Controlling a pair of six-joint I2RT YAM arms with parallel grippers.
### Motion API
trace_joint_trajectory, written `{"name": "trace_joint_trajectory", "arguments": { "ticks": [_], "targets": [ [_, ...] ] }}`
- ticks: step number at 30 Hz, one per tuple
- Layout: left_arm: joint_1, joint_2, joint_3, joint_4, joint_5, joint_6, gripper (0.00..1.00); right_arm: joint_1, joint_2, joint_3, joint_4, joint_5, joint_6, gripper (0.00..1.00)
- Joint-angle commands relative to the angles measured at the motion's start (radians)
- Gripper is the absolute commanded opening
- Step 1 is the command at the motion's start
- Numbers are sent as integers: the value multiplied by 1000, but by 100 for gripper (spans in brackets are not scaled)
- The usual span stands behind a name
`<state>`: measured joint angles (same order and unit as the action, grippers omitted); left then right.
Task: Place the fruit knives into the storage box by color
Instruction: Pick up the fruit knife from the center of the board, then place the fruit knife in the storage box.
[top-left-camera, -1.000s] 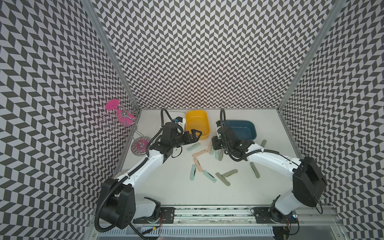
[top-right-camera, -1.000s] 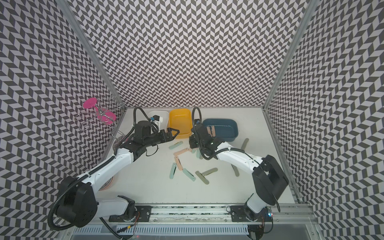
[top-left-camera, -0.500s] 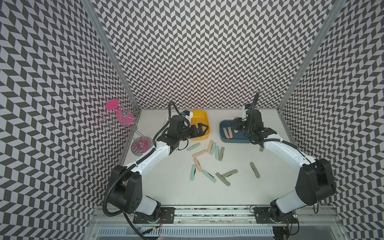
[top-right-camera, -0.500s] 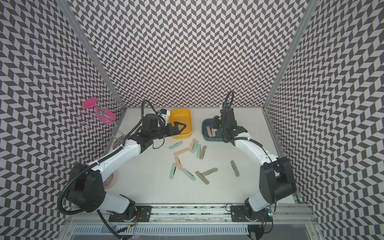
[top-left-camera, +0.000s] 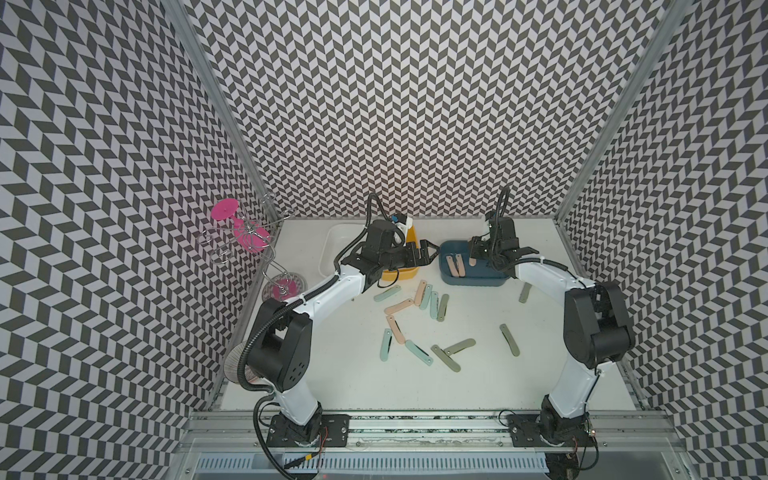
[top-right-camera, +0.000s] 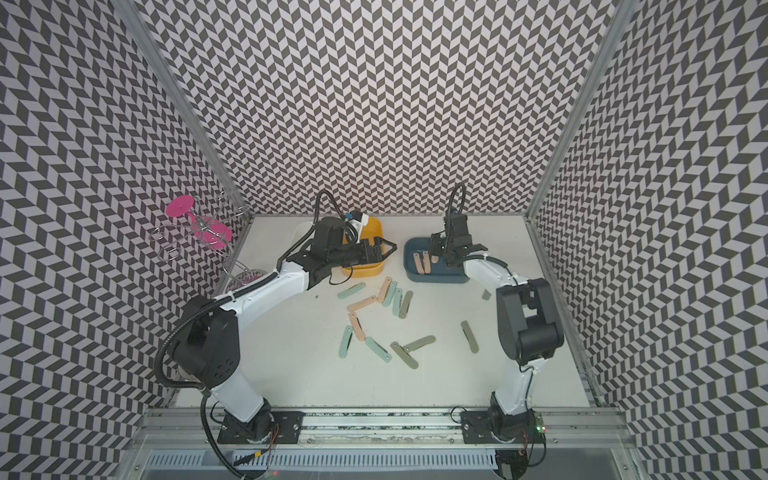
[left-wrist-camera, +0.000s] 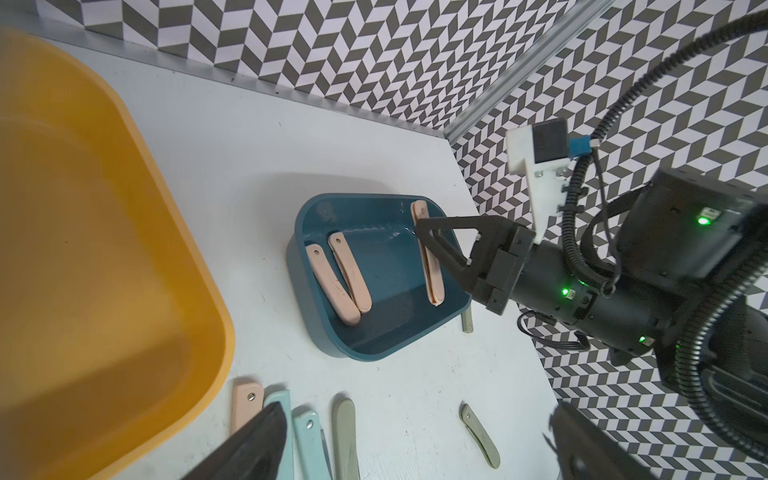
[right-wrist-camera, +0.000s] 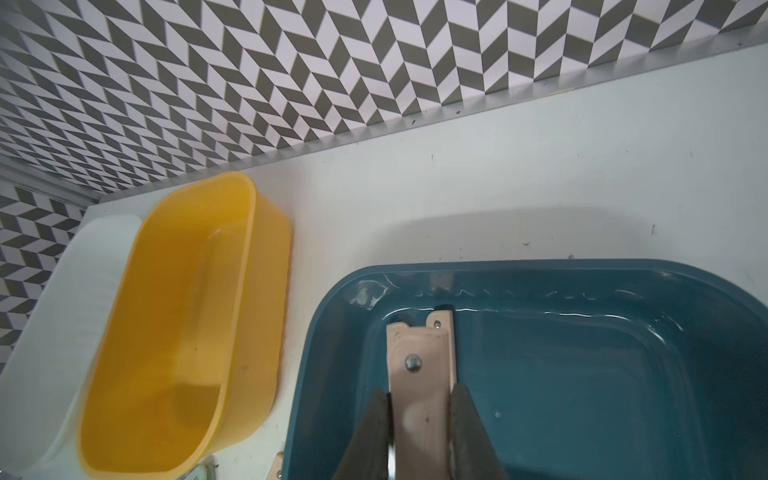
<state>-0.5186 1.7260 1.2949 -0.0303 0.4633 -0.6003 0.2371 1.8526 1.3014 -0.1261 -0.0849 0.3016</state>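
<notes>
Fruit knives (top-left-camera: 419, 294) in peach, mint and grey-green are seen in both top views, scattered over the white table (top-left-camera: 332, 374). Behind them, three boxes are set in a row near the back wall: a white box (top-left-camera: 332, 245), a yellow box (top-left-camera: 405, 273) and a blue box (top-left-camera: 469, 283). The left end effector (top-left-camera: 430, 250) is held between the yellow and blue boxes, its jaws spread wide. The right end effector (top-right-camera: 435, 254) is positioned over the blue box.

Left wrist view: the left fingers (left-wrist-camera: 257, 444) are shown far apart at the frame edge. Two peach knives (left-wrist-camera: 338, 282) are seen lying side by side on the floor of the blue box (left-wrist-camera: 316, 332). The held peach knife (left-wrist-camera: 431, 270) is clamped on edge by the right end effector (left-wrist-camera: 432, 237) near the opposite wall. Whether its lower end touches the floor cannot be told.

Right wrist view: the right fingers (right-wrist-camera: 374, 432) are closed narrowly on the held peach knife (right-wrist-camera: 419, 365), within the rim of the blue box (right-wrist-camera: 324, 332). The yellow box (right-wrist-camera: 187, 332) and white box (right-wrist-camera: 62, 311) are seen alongside.
</notes>
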Motion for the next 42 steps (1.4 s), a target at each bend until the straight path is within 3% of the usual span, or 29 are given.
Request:
{"name": "trace_joint_trajectory", "arguments": {
  "ticks": [1, 16, 42],
  "targets": [
    [-9, 26, 46, 11, 23, 8, 100, -9, 49, 33, 45, -23, -33, 19],
    [-10, 73, 58, 17, 40, 11, 100, -25, 208, 122, 35, 4, -77, 19],
    [-10, 77, 50, 21, 35, 3, 100, -35, 302, 132, 57, -9, -45, 23]
  ]
}}
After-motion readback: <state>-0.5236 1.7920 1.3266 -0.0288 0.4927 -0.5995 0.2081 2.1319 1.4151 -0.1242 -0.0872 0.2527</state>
